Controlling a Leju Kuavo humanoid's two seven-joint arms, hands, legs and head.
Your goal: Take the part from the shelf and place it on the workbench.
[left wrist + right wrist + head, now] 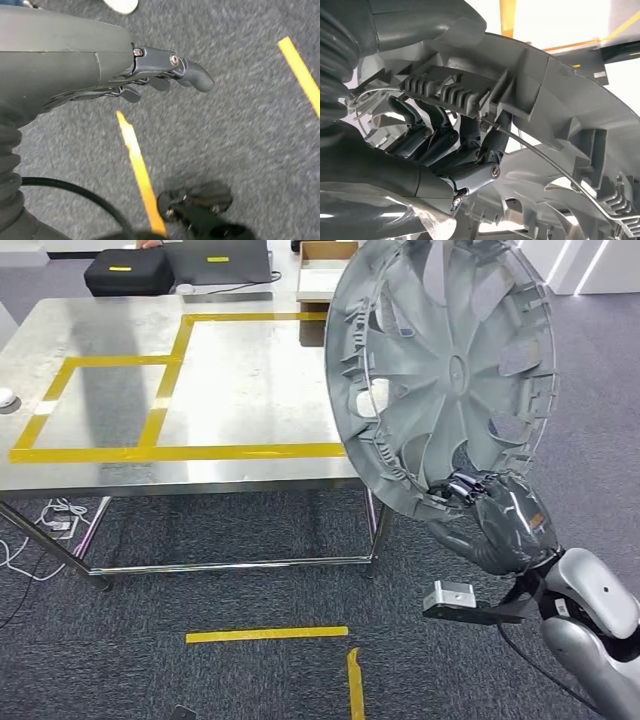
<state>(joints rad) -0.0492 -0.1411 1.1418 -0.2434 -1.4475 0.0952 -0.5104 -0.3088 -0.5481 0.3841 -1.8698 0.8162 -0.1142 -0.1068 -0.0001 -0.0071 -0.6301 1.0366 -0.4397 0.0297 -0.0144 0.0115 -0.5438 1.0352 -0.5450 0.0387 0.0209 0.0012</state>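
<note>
Right hand: the right hand (504,515) gripped the lower rim of the part (445,375), its fingers (444,145) curled through an opening and clamped around the rim's inner edge beside a ribbed clip and a thin wire ring.
Part: a grey plastic wheel cover, held upright and tilted, its ribbed back face toward the head camera; it stood in the air at the right of the scene, over the bench's near right corner and the carpet beyond it, not resting on anything.
Left hand: the left hand (166,75) hung over the carpet (245,125), holding nothing, fingers loosely apart and slightly curved.
Bench: the steel bench (249,390) lay left of the part, marked with yellow tape rectangles (162,410); the part hid its right end.
Bench far edge: a black case (128,272) at the far left, a dark flat item next to it, and an open cardboard box (321,270) just behind the part's upper left rim.
Bench left edge: a small white round object (6,398).
Floor: grey carpet with yellow tape strips (266,634) near the robot; white cables (56,518) lay under the bench's left end.
</note>
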